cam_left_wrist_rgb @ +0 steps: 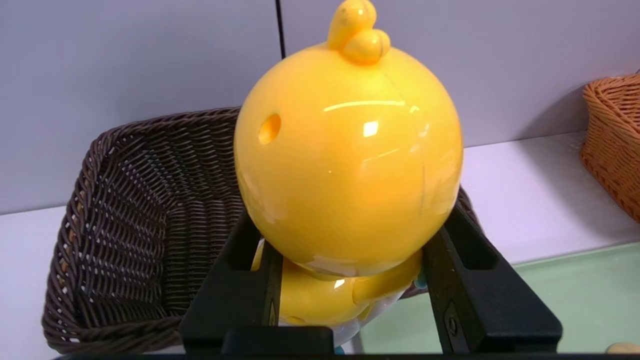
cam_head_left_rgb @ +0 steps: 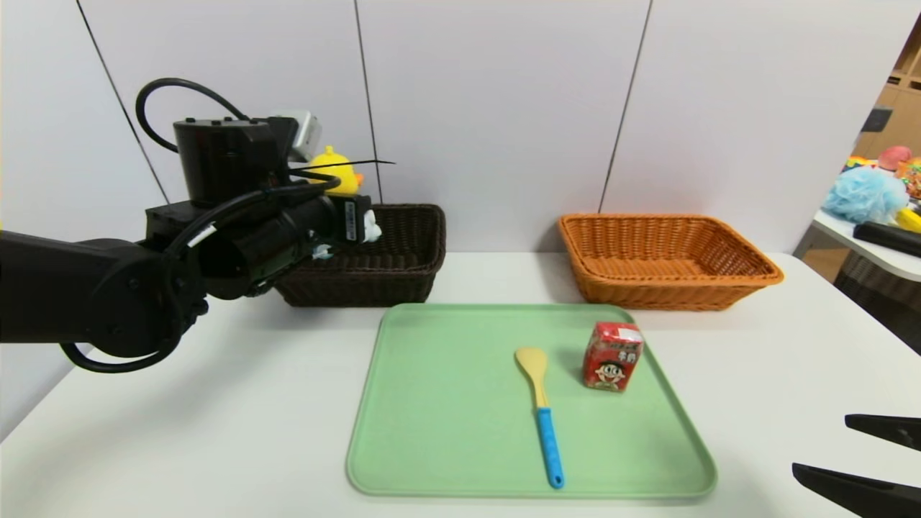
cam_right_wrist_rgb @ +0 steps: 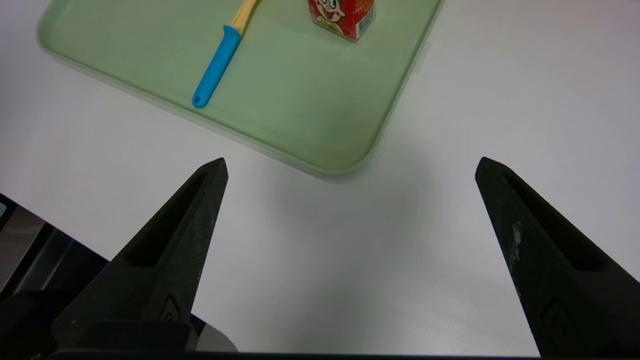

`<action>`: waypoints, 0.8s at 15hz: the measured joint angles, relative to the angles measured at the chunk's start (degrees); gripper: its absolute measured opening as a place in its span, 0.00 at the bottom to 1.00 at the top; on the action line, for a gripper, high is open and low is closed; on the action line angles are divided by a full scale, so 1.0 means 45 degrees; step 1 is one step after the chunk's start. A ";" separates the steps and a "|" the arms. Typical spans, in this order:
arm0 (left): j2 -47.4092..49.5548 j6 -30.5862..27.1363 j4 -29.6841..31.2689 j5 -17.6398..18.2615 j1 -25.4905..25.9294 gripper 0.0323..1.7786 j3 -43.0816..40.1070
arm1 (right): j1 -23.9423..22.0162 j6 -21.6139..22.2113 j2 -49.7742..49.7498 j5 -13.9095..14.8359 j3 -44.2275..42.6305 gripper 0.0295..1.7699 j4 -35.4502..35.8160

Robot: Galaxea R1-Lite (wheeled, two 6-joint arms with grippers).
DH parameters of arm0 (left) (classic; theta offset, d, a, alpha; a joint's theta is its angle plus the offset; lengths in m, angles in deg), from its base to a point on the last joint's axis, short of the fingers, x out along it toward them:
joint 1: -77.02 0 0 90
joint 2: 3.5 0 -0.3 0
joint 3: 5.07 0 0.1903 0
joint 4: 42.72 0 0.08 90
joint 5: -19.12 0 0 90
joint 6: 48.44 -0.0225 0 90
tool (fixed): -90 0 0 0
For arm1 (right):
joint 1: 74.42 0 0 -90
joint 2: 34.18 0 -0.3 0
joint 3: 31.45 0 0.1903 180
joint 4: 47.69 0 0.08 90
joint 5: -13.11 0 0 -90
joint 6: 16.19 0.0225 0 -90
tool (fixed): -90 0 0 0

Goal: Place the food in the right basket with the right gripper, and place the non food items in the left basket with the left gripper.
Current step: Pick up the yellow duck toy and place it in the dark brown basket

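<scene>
Left wrist view: yellow chick toy (cam_left_wrist_rgb: pixel 347 150), glossy and round-headed, clamped at its base in the left gripper (cam_left_wrist_rgb: pixel 345 295), held above the dark basket (cam_left_wrist_rgb: pixel 130 225). Centre it over the opening and lower before releasing, or it may roll out. Right gripper (cam_right_wrist_rgb: pixel 350 210) parked wide apart near the green tray (cam_right_wrist_rgb: pixel 310 115).

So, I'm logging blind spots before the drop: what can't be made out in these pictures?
- Head view: the left gripper fingertips and most of the yellow chick toy, hidden by the arm's own wrist.
- Head view: the dark brown basket floor, blocked by the arm and the near wall.
- Left wrist view: the toy's face, turned away.
- Right wrist view: the red milk carton, cut by the picture's edge.
- Head view: the right gripper, cut by the edge.
</scene>
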 joint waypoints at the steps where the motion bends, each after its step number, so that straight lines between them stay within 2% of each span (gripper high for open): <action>1: -0.0033 -0.0049 -0.0062 0.0818 0.0477 0.45 0.0043 | 0.0000 -0.0005 0.0000 0.0000 0.0000 0.97 0.0000; 4: -0.0442 -0.0125 -0.0070 0.2278 0.1384 0.45 0.0580 | 0.0035 0.0000 0.0038 0.0019 -0.0073 0.97 0.0000; 12: -0.2286 -0.0599 -0.0087 0.3996 0.2154 0.45 0.2565 | 0.0398 -0.0005 0.0314 0.0043 -0.0184 0.97 0.0282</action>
